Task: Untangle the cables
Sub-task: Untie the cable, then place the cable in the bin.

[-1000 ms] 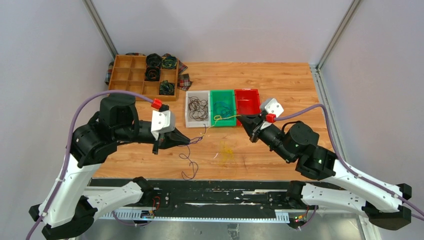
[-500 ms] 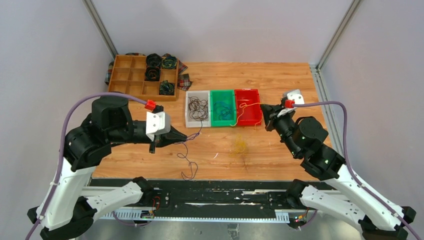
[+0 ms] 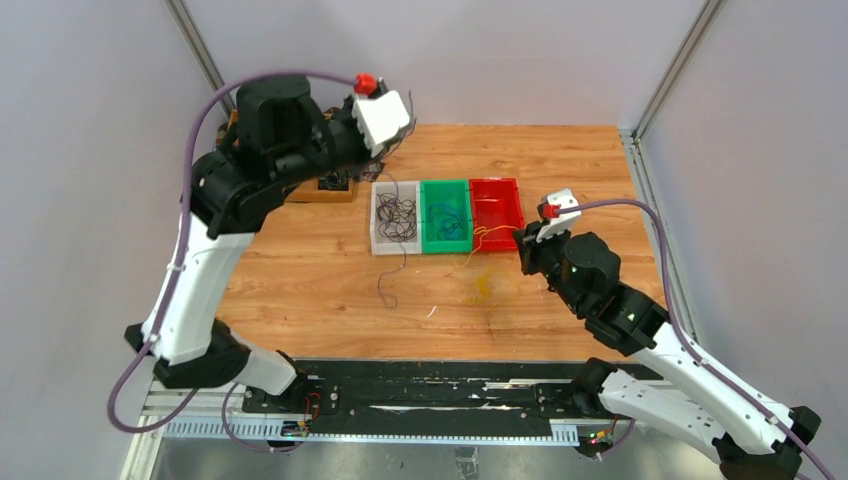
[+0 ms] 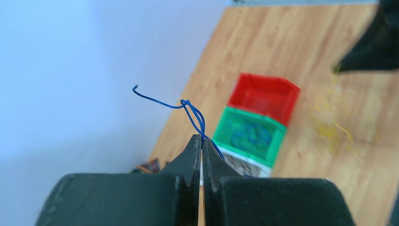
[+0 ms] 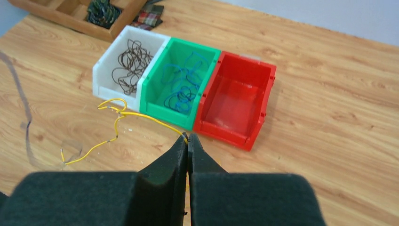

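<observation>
The black left gripper (image 4: 201,141), high above the wooden table (image 3: 560,160), is pressed together on a thin blue wire (image 4: 188,104) that loops up just beyond its tips. The black right gripper (image 5: 187,139) pinches a thin yellow wire (image 5: 155,121) that trails leftward over the table, in front of the white plastic bin (image 5: 117,92) and the green plastic bin (image 5: 164,110).

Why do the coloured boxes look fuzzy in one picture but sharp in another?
Left wrist view: the blue cable pinched by the fingers is sharp, while the red box and green box far behind it are blurred and out of focus. Right wrist view: the same boxes and the yellow cable look crisp.
</observation>
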{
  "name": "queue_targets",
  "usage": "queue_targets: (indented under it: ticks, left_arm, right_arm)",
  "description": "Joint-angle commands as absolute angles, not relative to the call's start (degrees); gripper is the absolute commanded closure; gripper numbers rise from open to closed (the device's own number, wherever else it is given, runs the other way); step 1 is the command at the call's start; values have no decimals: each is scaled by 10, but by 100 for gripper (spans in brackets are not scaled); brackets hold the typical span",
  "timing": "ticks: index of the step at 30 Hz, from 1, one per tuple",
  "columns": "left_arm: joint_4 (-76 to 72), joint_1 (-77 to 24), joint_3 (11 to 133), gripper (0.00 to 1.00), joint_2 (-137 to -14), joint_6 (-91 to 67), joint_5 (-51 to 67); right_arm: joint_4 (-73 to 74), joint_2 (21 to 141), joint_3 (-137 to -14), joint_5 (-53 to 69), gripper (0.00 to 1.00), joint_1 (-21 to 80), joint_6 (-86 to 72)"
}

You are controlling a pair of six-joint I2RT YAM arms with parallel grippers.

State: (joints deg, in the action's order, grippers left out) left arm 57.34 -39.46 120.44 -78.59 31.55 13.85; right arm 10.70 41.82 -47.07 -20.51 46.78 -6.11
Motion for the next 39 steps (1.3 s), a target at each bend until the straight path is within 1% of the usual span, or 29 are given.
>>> queue_targets:
  ticks: [1,3,6,13,20,26,39]
  left_arm:
    - [539,-394,1356,100,-869,319,102]
    - [534,-394,1410,100,-899,315,112]
    - [493,-395,1416,100,-913,306,118]
    - [319,-395,1308,99,-891,317,92]
    - [249,-394,1253,100,-910,336,88]
    - [231,-393,1243,100,-942,358,82]
    - [225,-392,1302,100,-987,349,89]
  right_arm:
    - [148,387,-454,-222,99,462,-95]
    - [161,373,-448,-235,100,461,-101]
    - [177,351,-440,-261,99,461,-108]
    - [197,331,-442,-290,99,461,-110]
    - [197,325,-433,-296,99,461,-117]
    - [197,306,-425,-293,99,461,-126]
    - [197,302,-422,-291,99,461,-122]
